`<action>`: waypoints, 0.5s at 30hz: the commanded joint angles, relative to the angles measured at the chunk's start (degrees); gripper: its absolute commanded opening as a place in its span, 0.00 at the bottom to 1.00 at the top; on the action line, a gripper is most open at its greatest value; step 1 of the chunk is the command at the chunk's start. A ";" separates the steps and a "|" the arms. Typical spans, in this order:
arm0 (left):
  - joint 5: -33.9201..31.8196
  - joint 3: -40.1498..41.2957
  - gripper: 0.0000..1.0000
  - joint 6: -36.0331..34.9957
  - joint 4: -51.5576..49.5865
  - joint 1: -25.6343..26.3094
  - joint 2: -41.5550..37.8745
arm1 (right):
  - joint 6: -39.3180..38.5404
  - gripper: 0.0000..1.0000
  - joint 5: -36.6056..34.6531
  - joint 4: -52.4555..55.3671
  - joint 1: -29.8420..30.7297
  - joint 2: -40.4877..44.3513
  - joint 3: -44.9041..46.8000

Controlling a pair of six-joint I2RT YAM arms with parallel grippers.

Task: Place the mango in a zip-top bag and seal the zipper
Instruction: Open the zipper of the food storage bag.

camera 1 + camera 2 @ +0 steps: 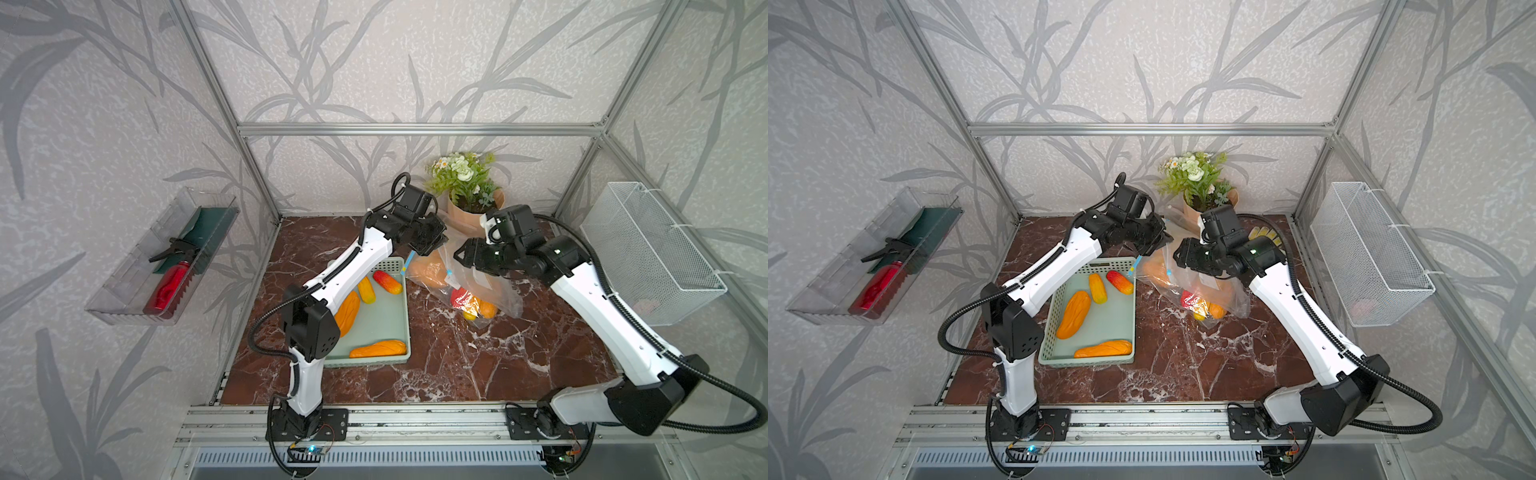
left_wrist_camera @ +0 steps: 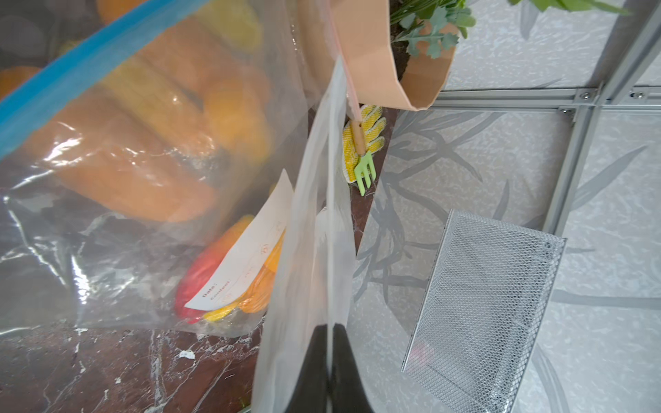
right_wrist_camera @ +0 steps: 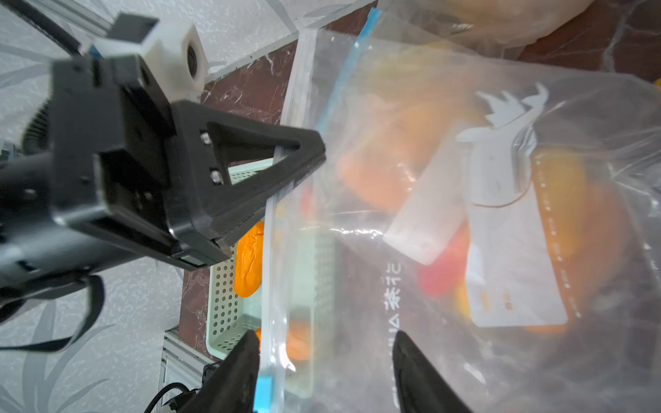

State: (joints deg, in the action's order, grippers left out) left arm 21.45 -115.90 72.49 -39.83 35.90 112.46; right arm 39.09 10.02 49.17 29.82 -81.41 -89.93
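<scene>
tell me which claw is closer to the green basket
Left. The left claw, shut on the edge of the zip-top bag, hangs just past the far corner of the green basket; the right claw, open, sits farther off, over the bag.

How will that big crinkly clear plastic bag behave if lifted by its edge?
Likely floppy: the clear plastic bag sags in creases below the left gripper pinching it. Probably light, since the fruit lies in another bag. Glossy film may slip.
</scene>
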 commanded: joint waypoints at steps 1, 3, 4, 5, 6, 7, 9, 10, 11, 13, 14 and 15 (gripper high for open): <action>-1.26 -1.09 0.00 2.60 -2.88 0.66 -0.97 | -0.45 0.60 -3.60 -1.10 0.70 -1.19 -2.68; -1.15 -1.06 0.00 2.66 -3.01 0.76 -1.01 | -0.74 0.60 -3.52 -0.55 0.96 -2.79 -4.69; -1.17 -1.07 0.00 2.65 -3.18 0.88 -0.96 | -1.03 0.60 -3.52 -0.31 1.14 -3.35 -5.55; -1.30 -1.11 0.00 2.66 -3.16 0.97 -0.97 | -1.47 0.60 -3.75 -0.14 1.58 -3.83 -6.34; -1.25 -1.12 0.00 2.66 -3.14 0.93 -1.02 | -1.59 0.60 -4.15 0.17 1.99 -4.18 -6.89; -1.32 -1.25 0.00 2.64 -3.14 0.97 -0.89 | -1.65 0.60 -4.53 0.51 2.37 -4.51 -7.38; -1.28 -1.48 0.00 2.61 -3.06 0.94 -0.84 | -2.09 0.60 -5.17 1.64 2.82 -5.44 -7.95; -1.42 -1.73 0.00 2.66 -3.07 1.01 -0.82 | -2.18 0.60 -5.54 1.98 2.94 -5.74 -7.81; -1.41 -2.02 0.00 2.65 -3.28 1.06 -0.68 | -2.18 0.59 -5.94 2.35 3.07 -6.03 -7.72; -1.36 -2.73 0.00 2.57 -3.73 1.01 -0.49 | -2.19 0.57 -6.79 2.27 3.23 -6.37 -7.40; -1.22 -3.19 0.00 2.46 -4.08 1.11 -0.33 | -3.06 0.56 -7.22 2.34 3.35 -6.61 -7.51; -1.18 -3.56 0.00 2.42 -4.48 1.11 -0.23 | -4.08 0.54 -7.55 2.46 3.44 -6.89 -7.90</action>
State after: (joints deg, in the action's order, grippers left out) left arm 20.99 -116.66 74.08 -42.57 36.71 112.51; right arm 37.39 4.89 49.78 32.86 -87.24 -96.66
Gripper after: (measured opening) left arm 0.048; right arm 0.552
